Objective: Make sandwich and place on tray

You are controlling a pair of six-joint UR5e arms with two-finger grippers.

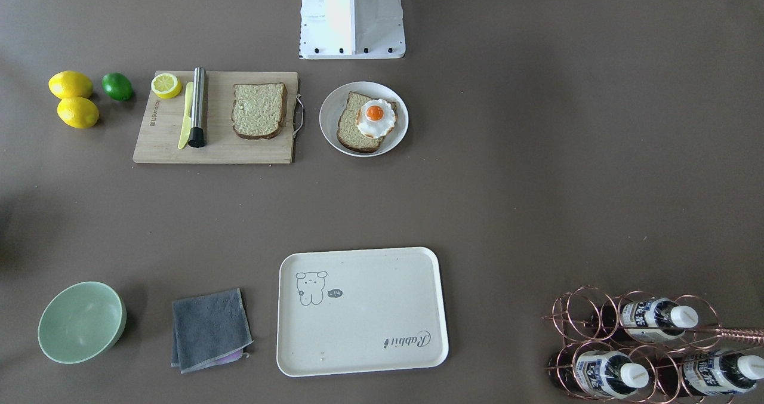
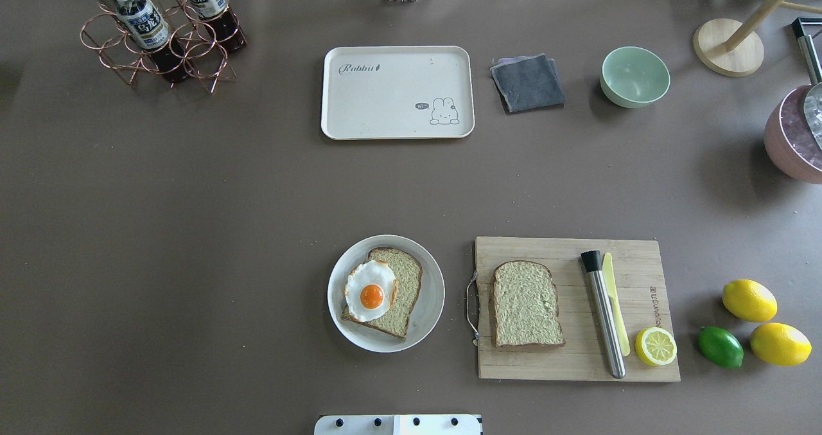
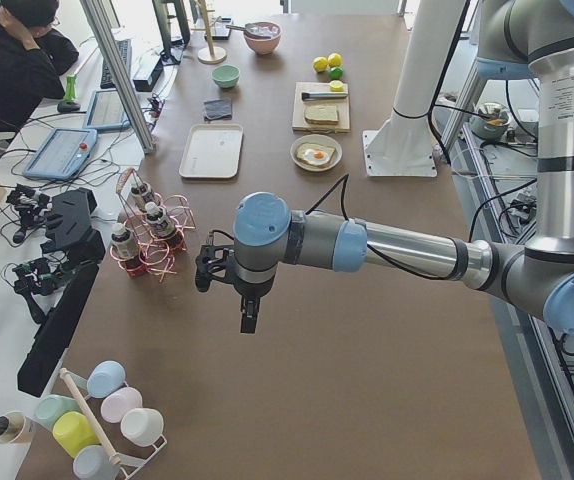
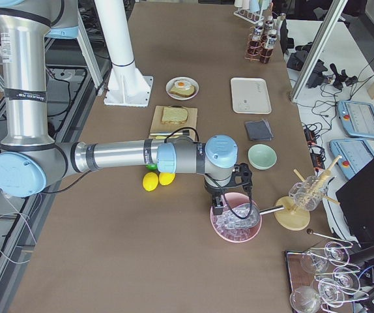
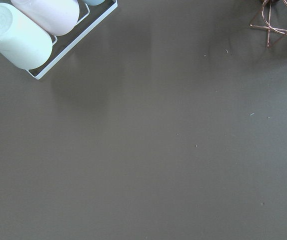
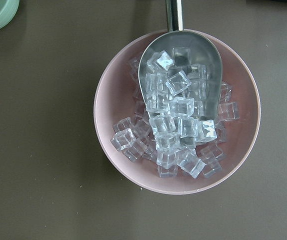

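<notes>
One bread slice lies on a round white plate with the fried egg on top of it. The second slice lies on the bamboo cutting board. The cream tray sits at the far side of the table with nothing on it. My left gripper hangs over bare table far to my left, near the bottle rack. My right gripper hangs over a pink bowl of ice far to my right. Both show only in the side views, so I cannot tell whether they are open or shut.
On the board lie a steel rod, a yellow knife and a half lemon. Lemons and a lime lie beside it. A grey cloth, a green bowl and a copper bottle rack stand at the far side.
</notes>
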